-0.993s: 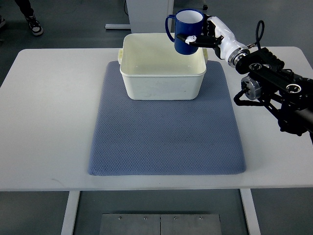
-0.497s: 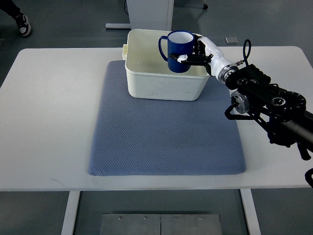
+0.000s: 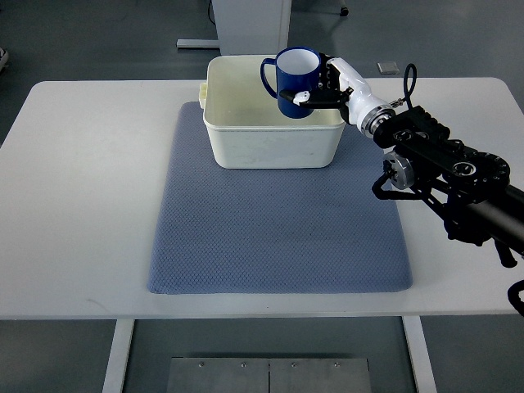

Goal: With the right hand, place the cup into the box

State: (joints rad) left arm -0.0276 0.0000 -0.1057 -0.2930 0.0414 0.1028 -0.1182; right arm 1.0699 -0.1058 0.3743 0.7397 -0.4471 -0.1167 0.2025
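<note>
Blue mat (image 3: 278, 237) on white table (image 3: 82, 205)

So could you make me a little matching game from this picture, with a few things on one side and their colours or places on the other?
Things:
1. cup
2. box
3. mat
4. right hand

Descriptions:
A. grey-blue, flat on the table
B. white, sitting on the mat's far end
C. dark blue, held over the box
D. shut around the cup

Pairs: 1-C, 2-B, 3-A, 4-D
</note>
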